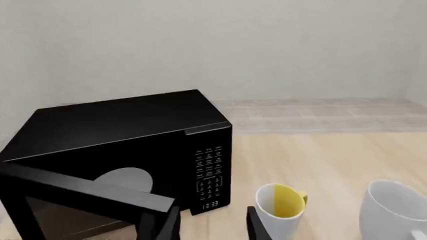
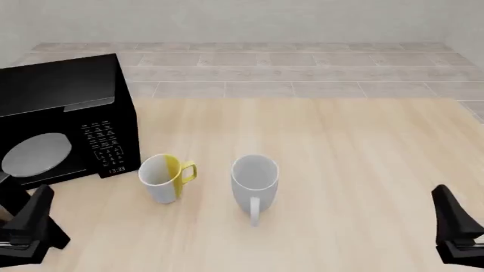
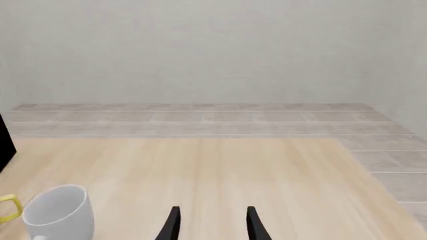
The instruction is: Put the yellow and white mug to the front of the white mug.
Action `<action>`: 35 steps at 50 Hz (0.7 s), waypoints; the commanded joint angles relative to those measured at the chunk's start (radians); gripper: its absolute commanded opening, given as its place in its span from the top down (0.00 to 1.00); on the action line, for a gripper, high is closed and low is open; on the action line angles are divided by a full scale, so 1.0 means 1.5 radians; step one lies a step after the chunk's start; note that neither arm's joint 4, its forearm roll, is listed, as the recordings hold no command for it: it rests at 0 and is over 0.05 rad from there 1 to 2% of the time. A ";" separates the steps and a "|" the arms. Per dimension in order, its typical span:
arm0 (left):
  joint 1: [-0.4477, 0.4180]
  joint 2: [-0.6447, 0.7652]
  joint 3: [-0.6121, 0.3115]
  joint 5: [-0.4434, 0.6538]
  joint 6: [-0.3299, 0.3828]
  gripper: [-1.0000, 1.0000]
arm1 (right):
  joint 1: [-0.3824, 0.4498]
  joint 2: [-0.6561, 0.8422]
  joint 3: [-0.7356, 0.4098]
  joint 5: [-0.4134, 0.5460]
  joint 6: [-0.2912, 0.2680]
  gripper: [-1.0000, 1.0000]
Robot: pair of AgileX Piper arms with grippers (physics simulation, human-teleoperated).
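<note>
Both grippers idle with fingers apart, left gripper (image 2: 30, 226) nearest the yellow and white mug (image 2: 162, 177) at lower-left centre, just beside the white mug (image 2: 254, 180); risk: the carry clips the white mug or microwave door (image 1: 80, 192).

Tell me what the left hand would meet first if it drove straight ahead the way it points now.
Probably the microwave: its open door sits just ahead of the left hand. The yellow and white mug stands slightly to one side, though depth is unclear.
</note>
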 commanded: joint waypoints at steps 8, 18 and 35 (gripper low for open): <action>0.009 -0.005 0.007 -0.009 -0.009 0.00 | 0.006 0.010 -0.002 -0.006 -0.020 0.00; 0.009 -0.005 0.007 -0.009 -0.009 0.00 | 0.042 0.057 -0.015 -0.034 -0.051 0.00; 0.009 -0.005 0.007 -0.009 -0.009 0.00 | 0.177 0.252 -0.166 -0.052 -0.115 0.00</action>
